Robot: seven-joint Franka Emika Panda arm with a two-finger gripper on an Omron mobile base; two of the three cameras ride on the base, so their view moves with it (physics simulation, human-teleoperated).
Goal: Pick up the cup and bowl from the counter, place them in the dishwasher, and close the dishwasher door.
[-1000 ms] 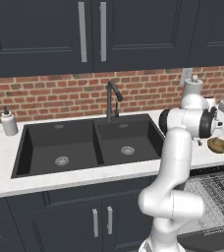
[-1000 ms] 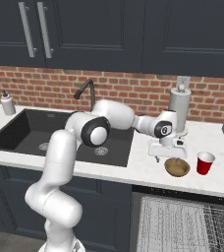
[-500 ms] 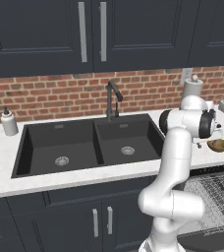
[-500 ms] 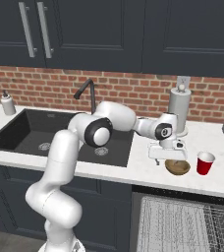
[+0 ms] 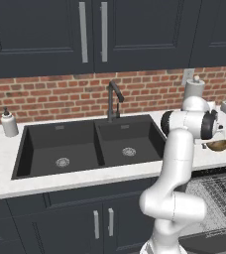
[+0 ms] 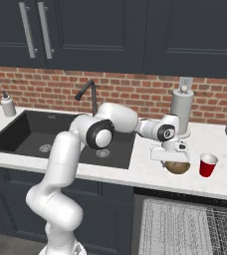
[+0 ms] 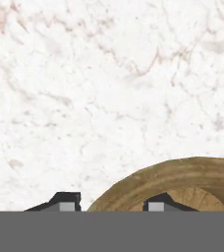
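white speckled stone surface (image 6: 135, 172) carried a round brown wooden bowl (image 6: 176, 167) right of the black sink (image 6: 60, 137). the claw (image 7: 109, 203) straddled the bowl's near rim, one finger outside, one inside; i could not tell whether it had clamped yet. i judged it should pinch firmly before lifting straight. the small bright-red cup (image 6: 207, 165) stood just beside.

Left base view from behind-left, right base view from behind-right, both facing forward and down over the counter (image 5: 85, 181), sharing sink (image 5: 90, 146) and bowl (image 6: 177, 167) at right of frame; hand view very near, straight onto the stone, bowl rim at lower right.
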